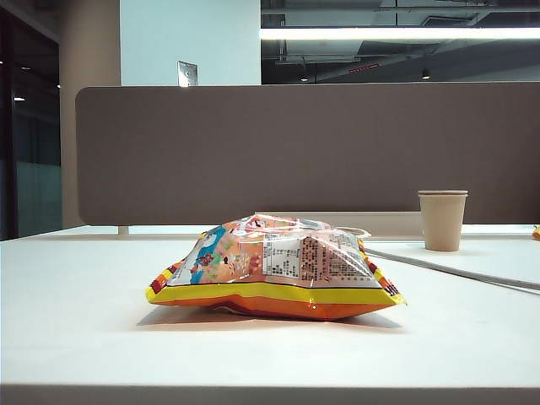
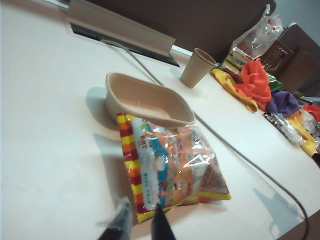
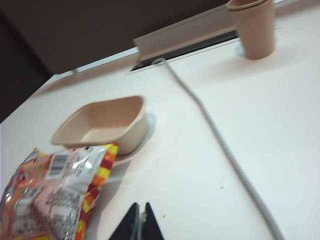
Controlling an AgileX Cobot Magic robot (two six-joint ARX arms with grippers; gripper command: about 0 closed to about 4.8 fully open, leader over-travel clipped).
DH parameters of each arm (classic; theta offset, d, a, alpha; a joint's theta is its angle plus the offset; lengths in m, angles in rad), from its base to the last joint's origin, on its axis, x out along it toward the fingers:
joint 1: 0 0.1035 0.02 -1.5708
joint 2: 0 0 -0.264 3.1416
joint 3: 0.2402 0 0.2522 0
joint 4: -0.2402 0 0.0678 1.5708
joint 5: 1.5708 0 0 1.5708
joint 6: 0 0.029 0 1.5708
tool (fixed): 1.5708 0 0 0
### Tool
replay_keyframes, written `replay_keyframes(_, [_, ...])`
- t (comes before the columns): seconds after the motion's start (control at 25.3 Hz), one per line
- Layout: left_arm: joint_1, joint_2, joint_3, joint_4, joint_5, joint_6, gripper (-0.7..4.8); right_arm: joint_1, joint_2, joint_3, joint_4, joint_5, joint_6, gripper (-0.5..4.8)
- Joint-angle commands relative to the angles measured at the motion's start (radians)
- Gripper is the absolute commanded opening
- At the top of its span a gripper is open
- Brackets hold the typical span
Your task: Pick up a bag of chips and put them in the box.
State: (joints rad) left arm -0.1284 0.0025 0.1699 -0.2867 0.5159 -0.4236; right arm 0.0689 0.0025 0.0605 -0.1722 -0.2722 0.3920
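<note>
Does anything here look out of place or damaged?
Nothing looks spilled or damaged. The bag of chips lies flat and sealed, one end against the empty box. The paper cup stands upright. Both the left gripper and right gripper hang clear.

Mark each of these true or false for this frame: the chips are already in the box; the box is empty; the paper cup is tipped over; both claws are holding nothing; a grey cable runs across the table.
1. The bag of chips is in the box. False: it lies on the table, one end against the box.
2. The box is empty. True.
3. The paper cup is tipped over. False: it stands upright.
4. Neither claw holds anything. True: the left claw hangs near the bag's edge and the right claw above bare table, the left part open and the right shut.
5. A grey cable runs across the table. True.
</note>
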Motion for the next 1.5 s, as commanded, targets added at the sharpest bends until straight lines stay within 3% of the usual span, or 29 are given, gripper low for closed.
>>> replay_keyframes(0.04, [-0.001,0.014,0.047,0.007,0.013,-0.025,0.57,0.001,0.001,0.038,-0.041,0.043,-0.003,0.14])
replay_keyframes(0.43, [-0.002,0.216,0.257,0.003,0.139,-0.019,0.57,0.002,0.001,0.113,-0.102,0.019,0.054,0.13])
replay_keyframes(0.59, [-0.002,0.348,0.356,-0.005,0.196,0.025,0.57,0.002,0.001,0.15,-0.085,-0.026,0.104,0.13])
replay_keyframes(0.87, [-0.003,0.604,0.474,-0.08,0.272,0.084,0.57,0.001,0.057,0.25,-0.142,-0.018,0.105,0.13])
replay_keyframes(1.11, [-0.003,0.793,0.535,-0.127,0.317,0.089,0.57,0.002,0.263,0.37,-0.227,-0.019,0.071,0.13])
replay_keyframes(1.5, [-0.003,0.896,0.541,-0.116,0.27,0.301,0.57,0.02,0.7,0.573,-0.272,-0.033,-0.054,0.13])
